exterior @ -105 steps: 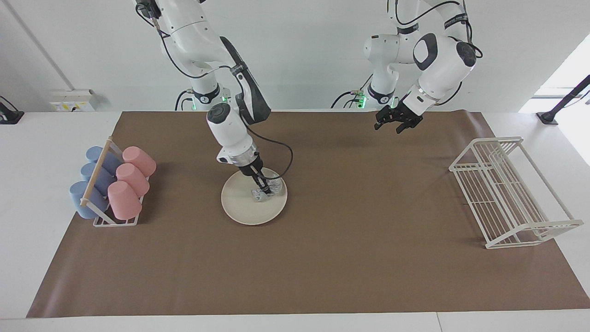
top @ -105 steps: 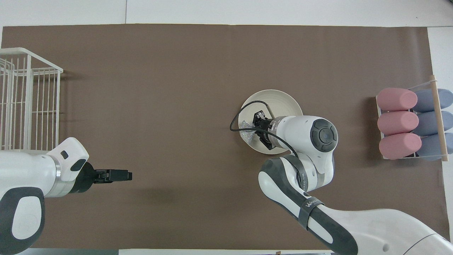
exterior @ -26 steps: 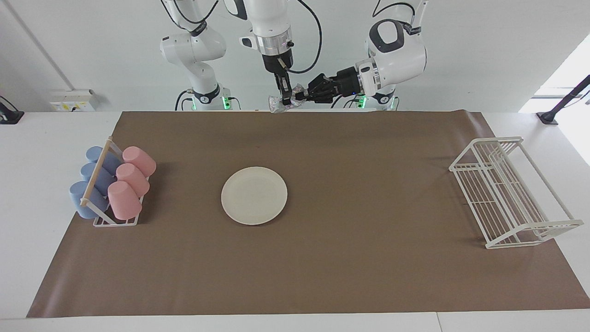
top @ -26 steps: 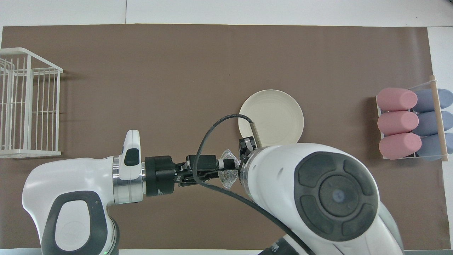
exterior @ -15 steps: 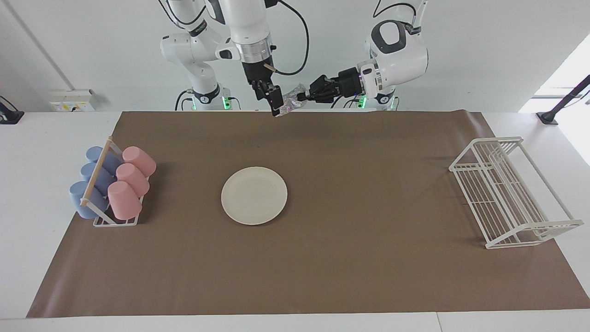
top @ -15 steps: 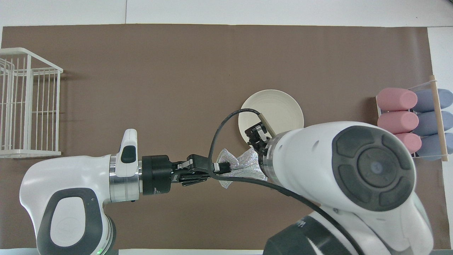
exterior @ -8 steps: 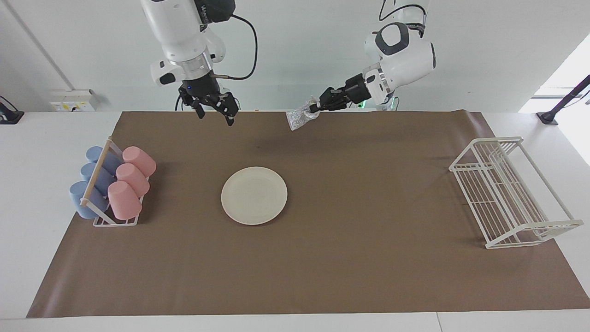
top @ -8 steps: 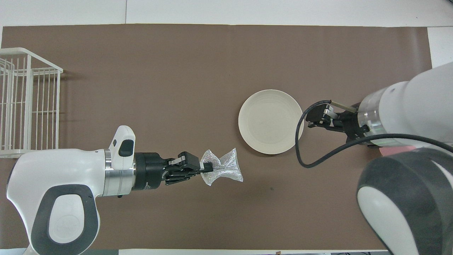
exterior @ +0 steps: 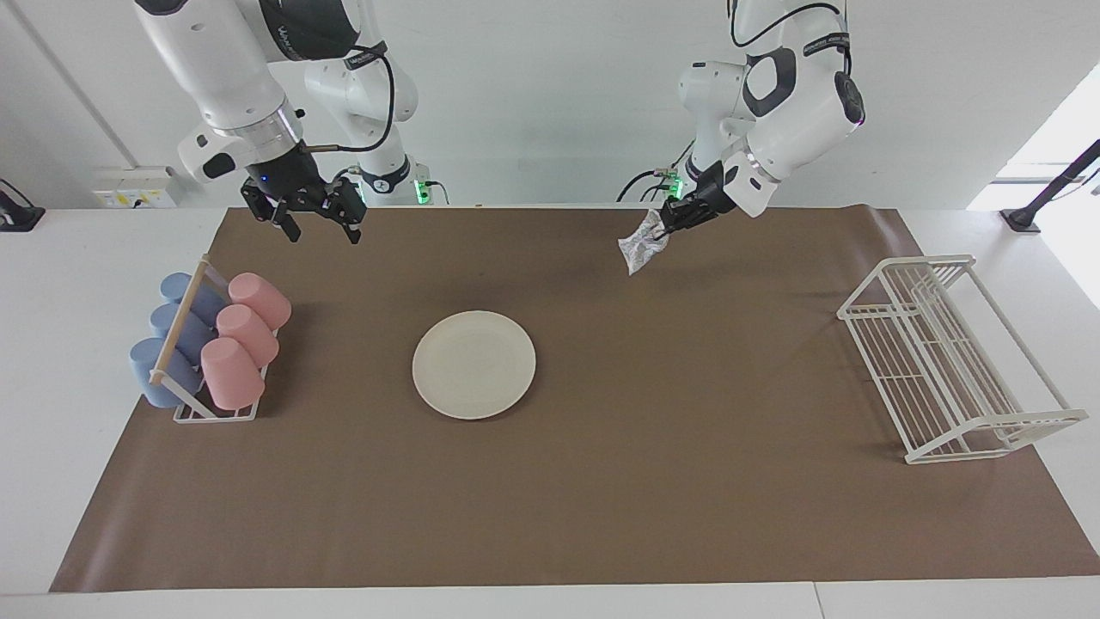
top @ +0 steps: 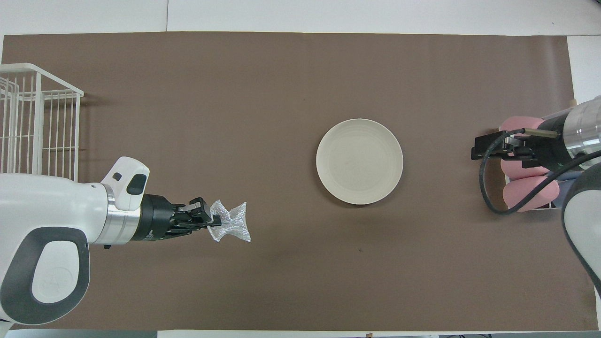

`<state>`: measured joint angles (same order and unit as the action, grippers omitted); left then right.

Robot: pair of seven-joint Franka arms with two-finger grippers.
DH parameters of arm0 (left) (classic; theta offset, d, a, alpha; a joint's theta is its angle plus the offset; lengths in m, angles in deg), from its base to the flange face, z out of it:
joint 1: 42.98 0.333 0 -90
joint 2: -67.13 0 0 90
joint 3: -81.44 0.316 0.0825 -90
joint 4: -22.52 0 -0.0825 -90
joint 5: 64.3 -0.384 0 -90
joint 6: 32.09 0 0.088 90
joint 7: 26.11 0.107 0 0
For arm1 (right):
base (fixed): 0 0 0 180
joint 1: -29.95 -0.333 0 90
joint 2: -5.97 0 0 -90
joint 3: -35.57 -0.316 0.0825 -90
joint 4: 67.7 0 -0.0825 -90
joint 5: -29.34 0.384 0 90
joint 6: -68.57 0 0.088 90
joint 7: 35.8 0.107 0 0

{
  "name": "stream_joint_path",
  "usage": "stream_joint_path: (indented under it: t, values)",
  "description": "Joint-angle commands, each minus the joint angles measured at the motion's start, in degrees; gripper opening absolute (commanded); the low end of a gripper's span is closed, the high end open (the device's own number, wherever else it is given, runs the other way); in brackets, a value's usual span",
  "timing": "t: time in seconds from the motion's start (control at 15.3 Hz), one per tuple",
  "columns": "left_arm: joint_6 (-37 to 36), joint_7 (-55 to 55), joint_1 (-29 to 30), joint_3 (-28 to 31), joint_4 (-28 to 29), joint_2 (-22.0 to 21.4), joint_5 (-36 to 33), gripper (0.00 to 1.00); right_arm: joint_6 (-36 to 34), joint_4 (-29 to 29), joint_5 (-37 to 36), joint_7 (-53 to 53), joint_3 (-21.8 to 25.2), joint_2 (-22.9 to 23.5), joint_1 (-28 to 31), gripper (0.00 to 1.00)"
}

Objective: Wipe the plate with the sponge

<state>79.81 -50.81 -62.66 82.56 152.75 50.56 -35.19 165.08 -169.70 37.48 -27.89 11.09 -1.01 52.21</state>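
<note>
Fingertips of the left gripper (exterior: 660, 230) are pinching together on the sponge (exterior: 639, 250), a crinkled silvery mesh wad that is dangling in the air over bare mat, upper right of centre in the facing frame and lower left in the overhead one (top: 228, 227). The right gripper (exterior: 314, 218) is hanging with its fingers spread apart and nothing between them, in the upper left of the facing frame, above the mat near the cup rack (exterior: 187, 346).

The plate (exterior: 474, 364), round, smooth and cream-white with a shallow rim, is lying flat near the frame's centre, well apart from both grippers. A matte brown mat (exterior: 601, 516) is covering the white table (exterior: 51, 413). Pink and blue cups are lying in the rack at the frame's left; a white wire rack (exterior: 950, 361) is standing at its right. A plain white wall is filling the top.
</note>
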Motion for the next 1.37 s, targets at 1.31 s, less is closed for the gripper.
stream_joint_path:
  t: [1.31]
  values:
    - [-33.8,-2.5,1.7,-0.8,-36.4,26.7,-73.2,0.0,-7.6,8.5,-7.8,-10.5,28.1,6.5,-23.0,1.0]
